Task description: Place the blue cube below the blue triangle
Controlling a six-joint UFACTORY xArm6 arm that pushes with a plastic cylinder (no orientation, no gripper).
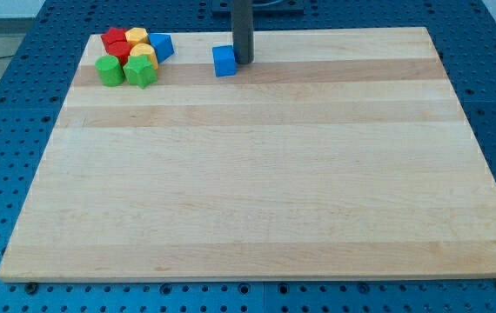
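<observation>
The blue cube (224,61) sits near the view's top, left of centre, on the wooden board (257,174). My tip (244,61) stands right beside it, touching or nearly touching its right side. The blue triangle (162,46) lies further to the view's left, at the right edge of a cluster of blocks. The cube is to the right of the triangle and slightly lower in the view.
The cluster at the view's top left holds two red blocks (115,42), two yellow blocks (138,37), a green cylinder-like block (110,70) and a green star-like block (141,71). Blue pegboard (22,104) surrounds the board.
</observation>
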